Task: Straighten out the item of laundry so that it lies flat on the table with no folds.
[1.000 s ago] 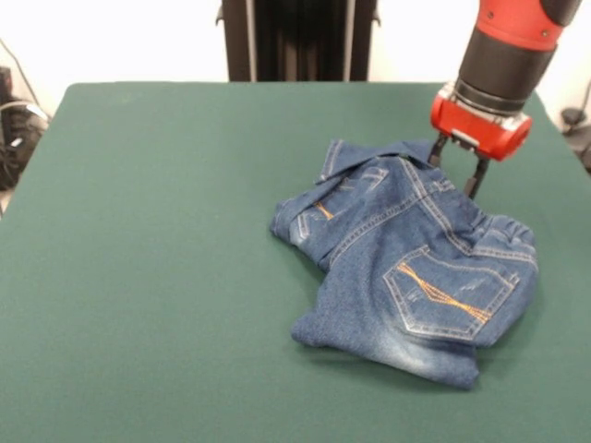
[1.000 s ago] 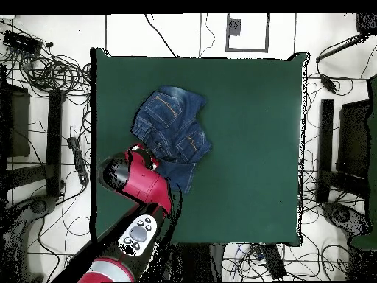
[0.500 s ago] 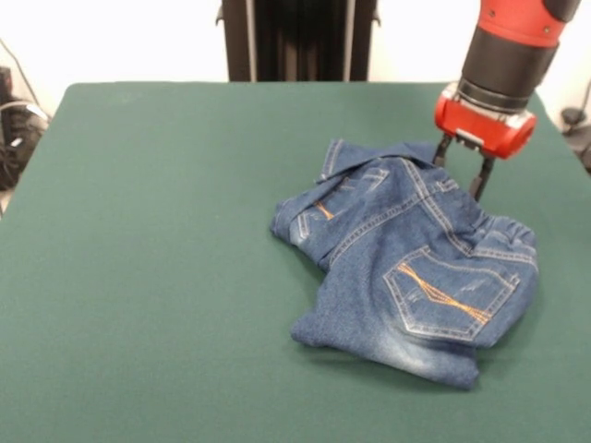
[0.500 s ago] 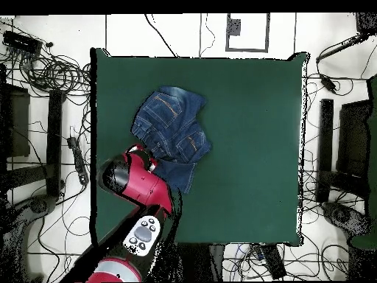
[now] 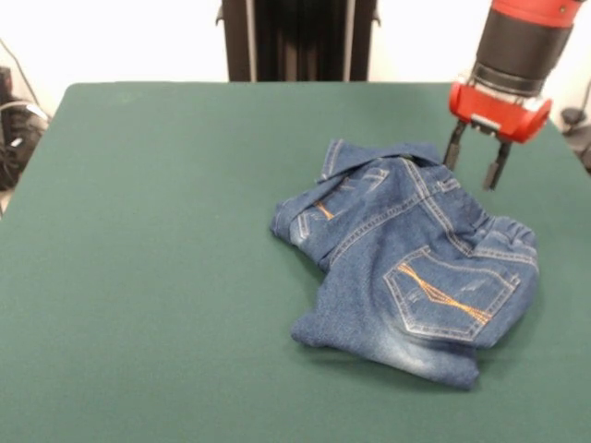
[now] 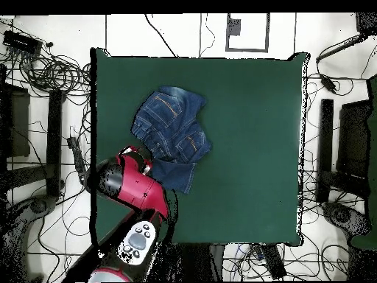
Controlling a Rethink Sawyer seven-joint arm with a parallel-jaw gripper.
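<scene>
The small blue denim jeans (image 5: 416,268) lie crumpled and folded over on the right part of the dark green table (image 5: 166,277). A back pocket with orange stitching faces up near the front, and the elastic waistband bunches at the right. My gripper (image 5: 475,164) is open and empty, hovering above the table just past the jeans' far right edge, clear of the cloth. In the overhead view the jeans (image 6: 171,129) lie at the table's left (image 6: 250,147), and the red arm (image 6: 127,184) covers their lower left edge and hides the gripper.
The robot's black pedestal (image 5: 297,39) stands behind the table's far edge. Cables and black stands (image 6: 44,133) ring the table on the floor. The table edge runs close to the gripper on the right of the front view.
My gripper has risen and drawn away from the jeans toward the table's edge, staying open and empty. The jeans have not moved.
</scene>
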